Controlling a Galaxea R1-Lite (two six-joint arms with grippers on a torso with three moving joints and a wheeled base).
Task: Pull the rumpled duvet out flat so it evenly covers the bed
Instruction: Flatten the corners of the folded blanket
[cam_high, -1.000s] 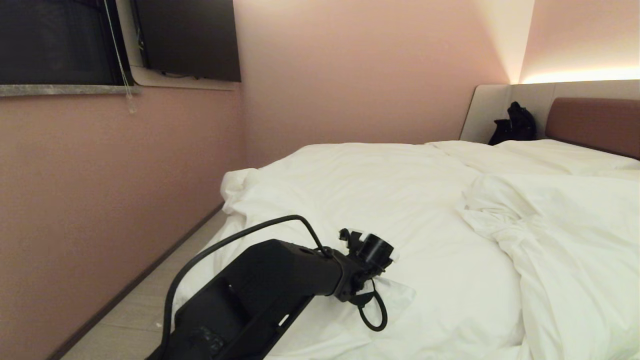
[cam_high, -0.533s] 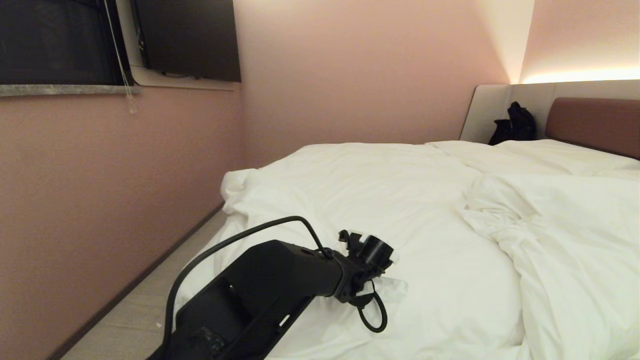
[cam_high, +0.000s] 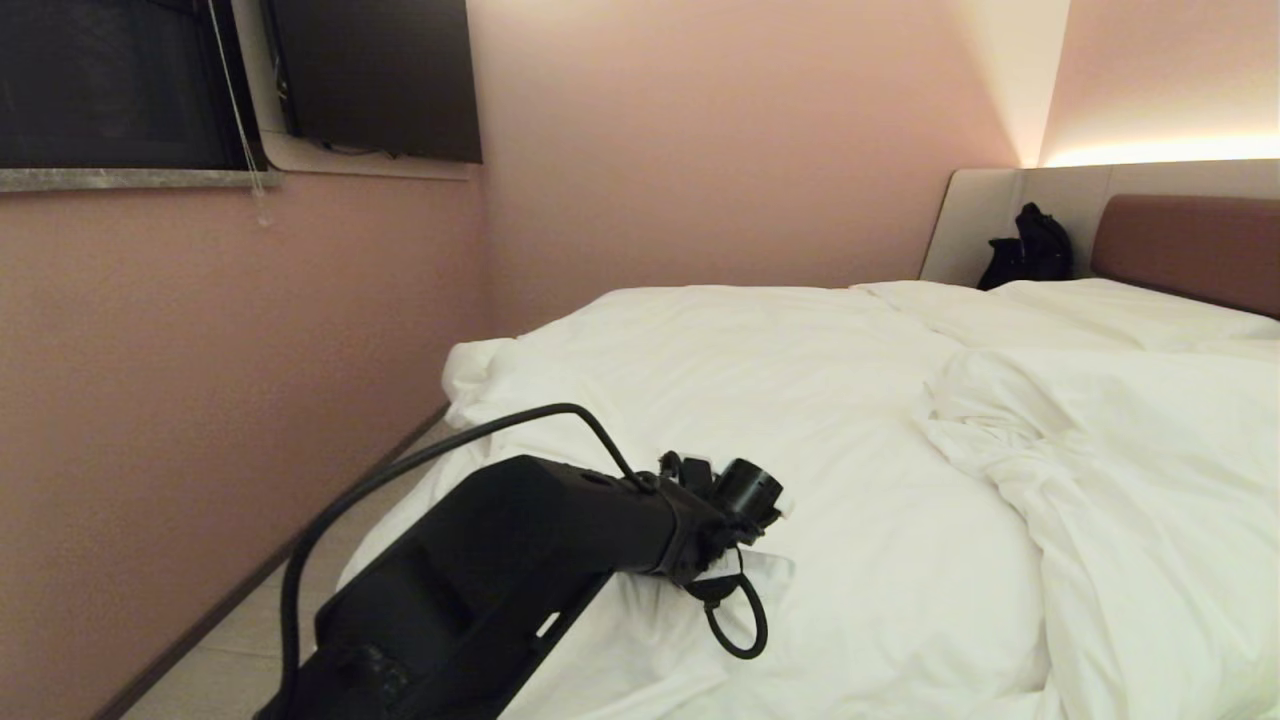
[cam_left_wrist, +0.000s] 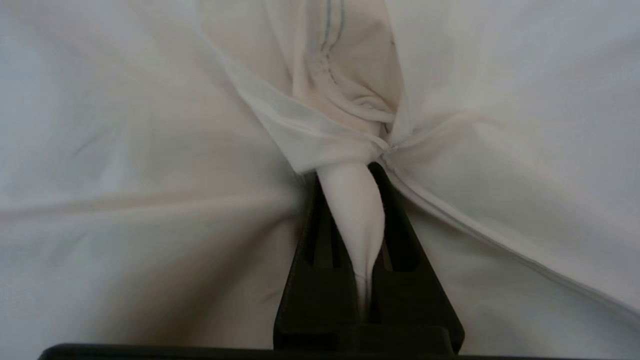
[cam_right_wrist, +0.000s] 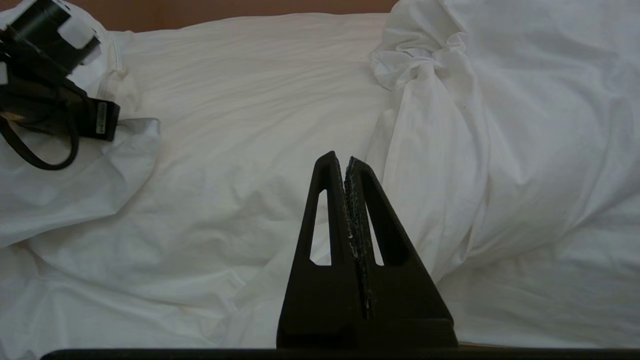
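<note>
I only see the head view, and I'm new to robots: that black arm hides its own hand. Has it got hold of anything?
Observer: Yes. The left wrist view shows the left hand shut on a pinched fold of the smooth white duvet.
Operator: And the other arm? I see none.
Observer: The right hand hangs over the duvet, shut and empty.
Operator: What lies ahead of it?
Observer: A twisted bunch of that same duvet, not yet pulled flat.

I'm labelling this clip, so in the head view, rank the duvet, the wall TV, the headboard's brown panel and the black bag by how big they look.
1. duvet
2. wall TV
3. brown panel, cut off by the picture edge, so only its visible part counts
4. black bag
</note>
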